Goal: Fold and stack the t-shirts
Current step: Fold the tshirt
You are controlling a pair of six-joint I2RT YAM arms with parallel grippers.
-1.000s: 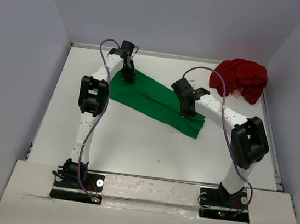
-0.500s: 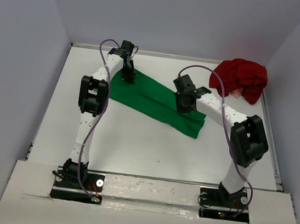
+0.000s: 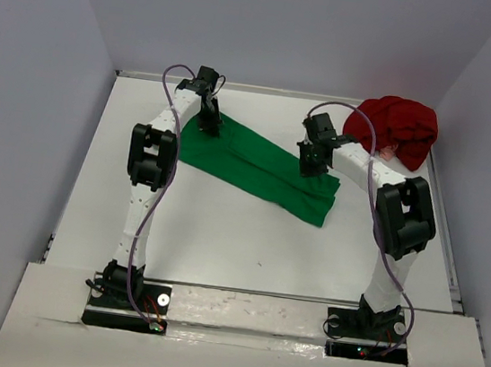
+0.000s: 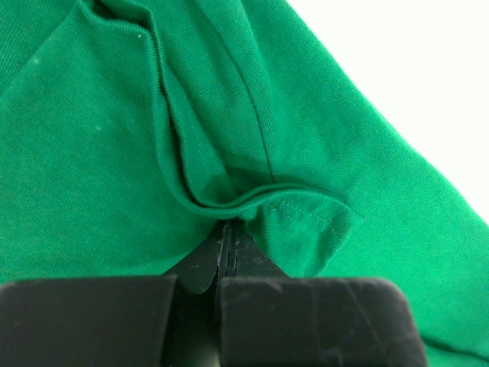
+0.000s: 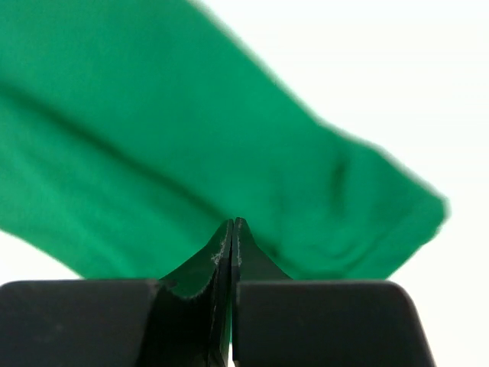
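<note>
green t-shirt (image 3: 257, 162) lying as long folded strip, running diagonally across middle of worktop (image 3: 221, 235). left gripper (image 3: 208, 127) pinching its hemmed fold at far-left end, jaws clamping cloth tight. right gripper (image 3: 310, 168) hanging over strip's right part, jaws pressing together; cannot tell if cloth is caught between them. dark red t-shirt (image 3: 396, 126) sitting bunched in far-right corner, well apart.

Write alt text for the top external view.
A green t-shirt lies diagonally on a table, left gripper shut on its far end, right gripper on its right part. A crumpled red t-shirt sits far right.
</note>
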